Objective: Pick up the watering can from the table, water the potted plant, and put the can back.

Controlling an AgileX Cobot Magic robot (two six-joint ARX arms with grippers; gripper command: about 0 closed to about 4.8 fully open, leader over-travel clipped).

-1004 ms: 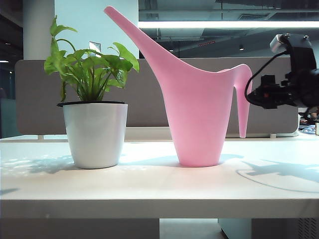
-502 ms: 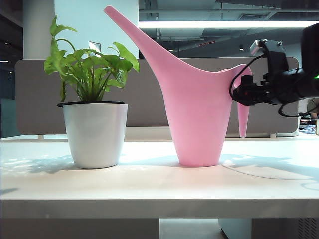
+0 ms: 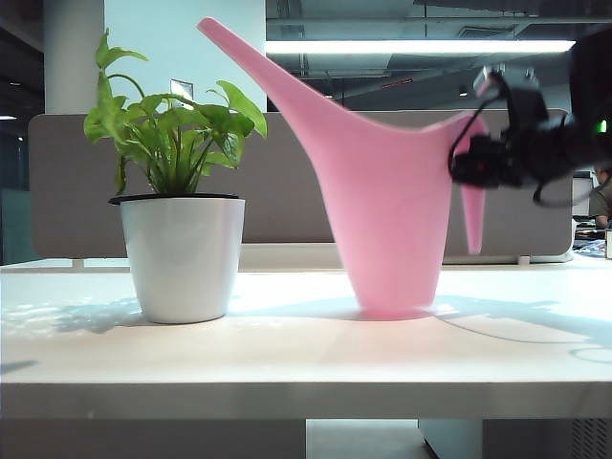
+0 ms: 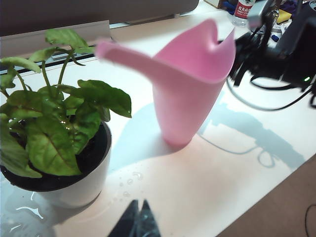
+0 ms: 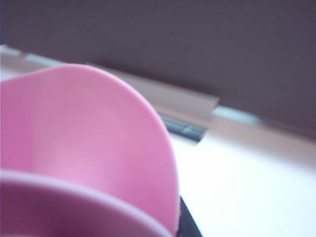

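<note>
My right pincer is at the handle of the watering can, grip state not discernible; my left pincer, tips together, hangs near the potted plant. The can's base rests on the white counter, grey partition behind. Versus a second ago, the can has shifted right and tilted slightly.

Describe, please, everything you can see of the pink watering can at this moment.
The watering can is smooth pink plastic: a tapered cup body, a long slender spout angled up toward the potted plant, and a thin curved handle. It is upright, its base at or just off the white table, right of the plant and apart from it. The right claw is at its handle; a firm grip isn't clear. The left claw stays away.
</note>
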